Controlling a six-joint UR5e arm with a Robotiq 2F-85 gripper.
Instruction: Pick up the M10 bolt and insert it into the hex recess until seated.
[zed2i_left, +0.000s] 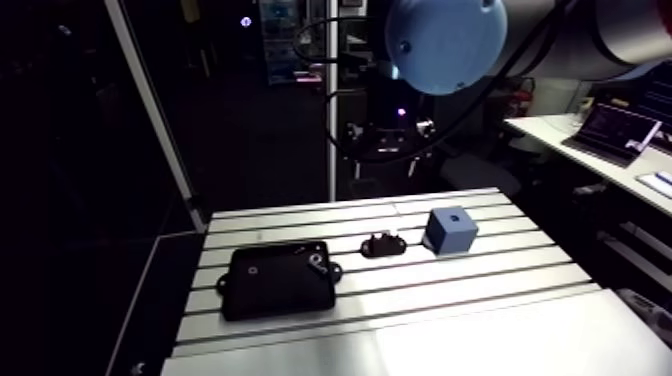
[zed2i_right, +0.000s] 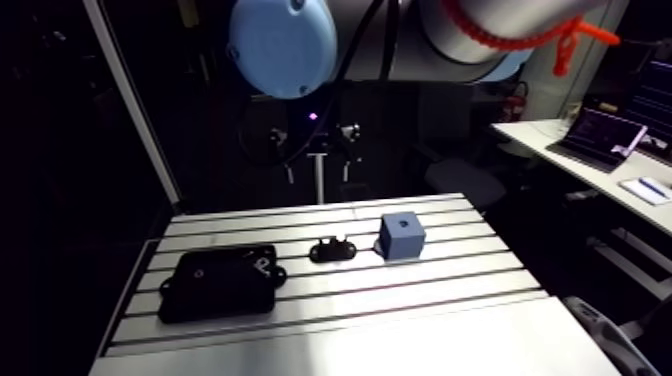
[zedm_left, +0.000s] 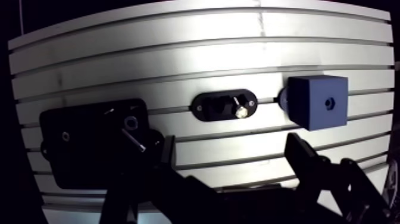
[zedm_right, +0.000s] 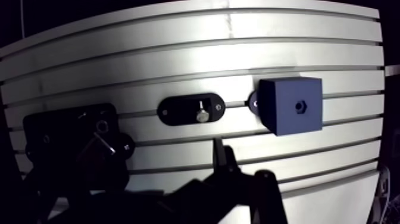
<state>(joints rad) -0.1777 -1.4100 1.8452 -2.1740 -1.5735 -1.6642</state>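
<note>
A silver bolt (zedm_left: 240, 109) sits in a small black oval holder (zedm_left: 209, 107) in the middle of the slotted table (zedm_left: 178, 53). Right beside the holder stands a blue cube (zedm_left: 315, 101) with a small hex recess (zedm_left: 328, 101) in its face. My gripper (zedm_left: 233, 158) hangs high above the table, short of these parts, which all lie ahead of its fingers. The fingers (zedm_left: 300, 158) stand wide apart with nothing between them. In the arm view the holder (zed2i_left: 383, 243) and the cube (zed2i_left: 450, 231) sit mid-table.
A flat black tray (zed2i_left: 275, 285) lies on the other side of the holder from the cube. On it lie a small metal ring (zedm_left: 130, 123) and a thin pin-like part (zedm_left: 136, 142). A pale sheet (zed2i_left: 520, 345) covers the table's near edge.
</note>
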